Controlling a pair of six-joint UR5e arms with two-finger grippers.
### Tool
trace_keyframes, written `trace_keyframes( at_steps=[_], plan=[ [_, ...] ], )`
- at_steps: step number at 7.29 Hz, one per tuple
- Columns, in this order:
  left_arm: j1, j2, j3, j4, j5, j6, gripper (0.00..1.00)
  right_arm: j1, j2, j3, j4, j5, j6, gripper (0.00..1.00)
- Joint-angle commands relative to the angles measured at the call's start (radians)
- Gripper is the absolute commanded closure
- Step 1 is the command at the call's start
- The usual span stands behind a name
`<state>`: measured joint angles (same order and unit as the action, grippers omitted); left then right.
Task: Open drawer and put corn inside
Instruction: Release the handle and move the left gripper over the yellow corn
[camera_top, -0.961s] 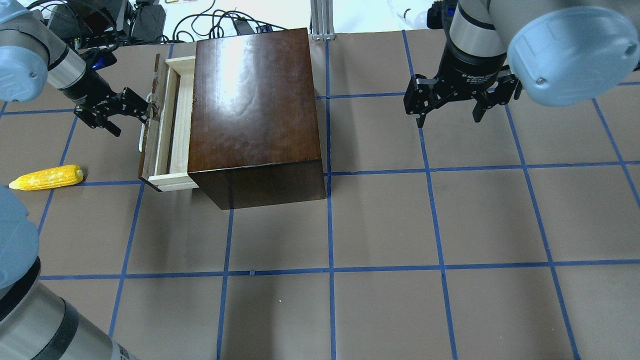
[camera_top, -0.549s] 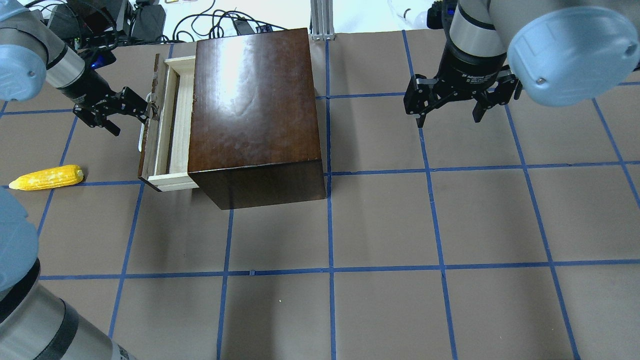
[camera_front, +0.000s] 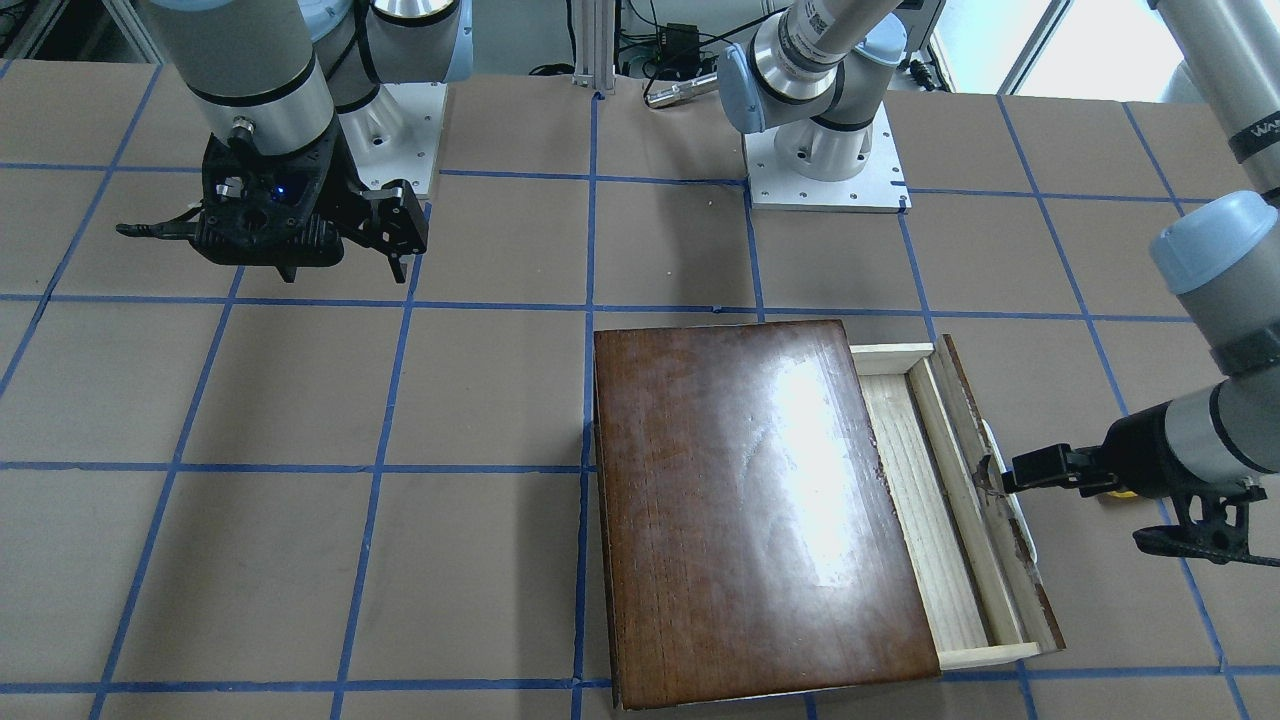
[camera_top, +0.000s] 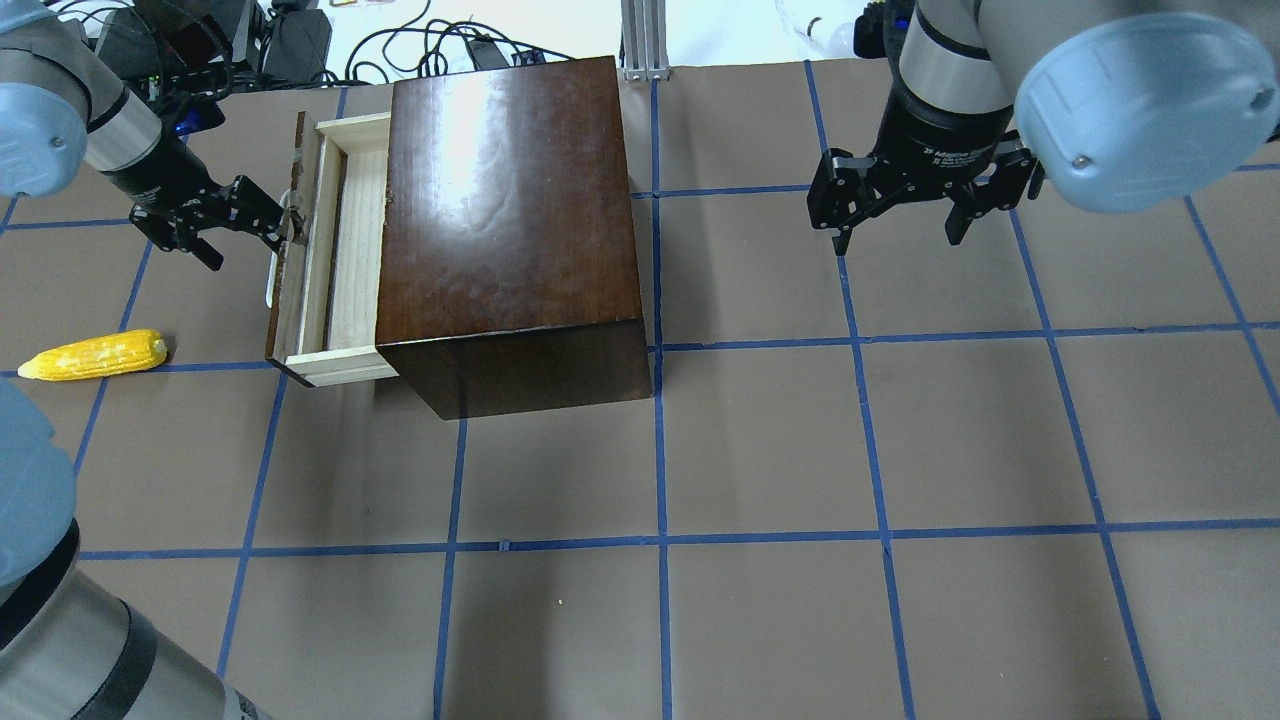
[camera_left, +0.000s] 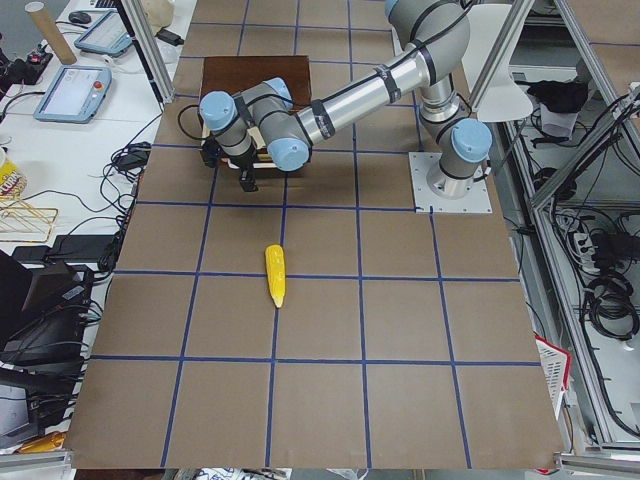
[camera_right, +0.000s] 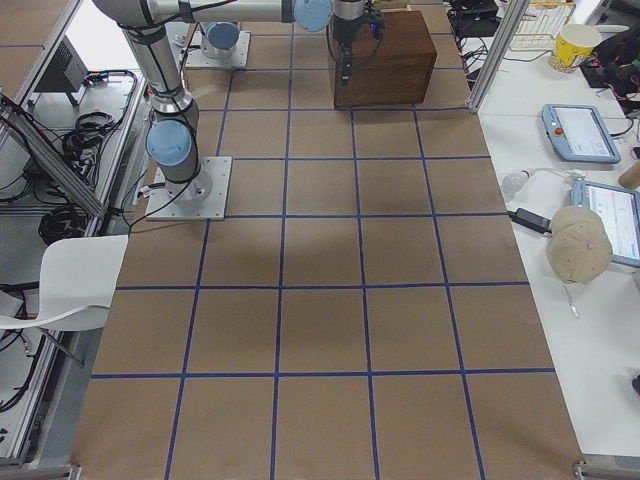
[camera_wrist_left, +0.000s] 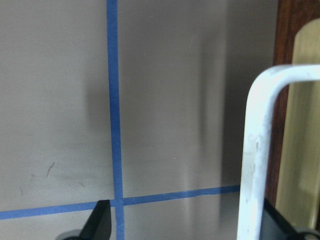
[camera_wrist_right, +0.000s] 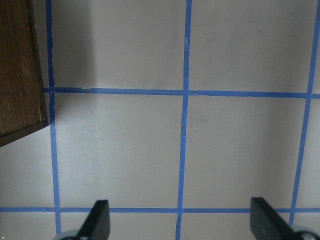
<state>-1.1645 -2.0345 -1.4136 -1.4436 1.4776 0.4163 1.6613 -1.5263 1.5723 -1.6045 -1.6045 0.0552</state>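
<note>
The drawer (camera_top: 330, 270) of pale wood stands partly pulled out of the left side of the dark-brown box (camera_top: 510, 230); it also shows in the front view (camera_front: 940, 520). My left gripper (camera_top: 252, 243) is open, with one finger (camera_front: 1040, 467) hooked in the cream-white loop handle (camera_wrist_left: 255, 150). The other finger stays outside the loop. The yellow corn (camera_top: 95, 355) lies on the table, left of the drawer and apart from it. My right gripper (camera_top: 897, 240) is open and empty, above the table to the right of the box.
Cables and equipment (camera_top: 300, 40) lie beyond the table's far edge, with an aluminium post (camera_top: 645, 40) behind the box. The arm bases (camera_front: 825, 170) stand on the robot's side. Blue tape lines cross the brown table (camera_top: 760, 450).
My left gripper has moved left and pulled the drawer further out of the box. The corn and the right arm have not moved.
</note>
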Motion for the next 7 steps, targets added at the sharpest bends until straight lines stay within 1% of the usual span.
trace_keyframes(
  at_steps=[1, 2, 3, 5, 6, 7],
  plan=[
    [0.018, 0.016, 0.016, -0.035, 0.006, 0.002, 0.0, 0.0, 0.0, 0.0, 0.0, 0.0, 0.0, 0.0],
    [0.046, 0.017, 0.015, -0.037, 0.021, 0.019, 0.0, 0.0, 0.0, 0.0, 0.0, 0.0, 0.0, 0.0],
    [0.092, 0.019, 0.012, -0.038, 0.074, 0.059, 0.0, 0.0, 0.0, 0.0, 0.0, 0.0, 0.0, 0.0],
    [0.193, 0.017, 0.002, -0.034, 0.079, 0.389, 0.0, 0.0, 0.0, 0.0, 0.0, 0.0, 0.0, 0.0],
    [0.241, 0.016, -0.008, -0.037, 0.081, 0.489, 0.0, 0.0, 0.0, 0.0, 0.0, 0.0, 0.0, 0.0],
    [0.271, 0.01, -0.008, -0.026, 0.085, 0.68, 0.0, 0.0, 0.0, 0.0, 0.0, 0.0, 0.0, 0.0]
  ],
)
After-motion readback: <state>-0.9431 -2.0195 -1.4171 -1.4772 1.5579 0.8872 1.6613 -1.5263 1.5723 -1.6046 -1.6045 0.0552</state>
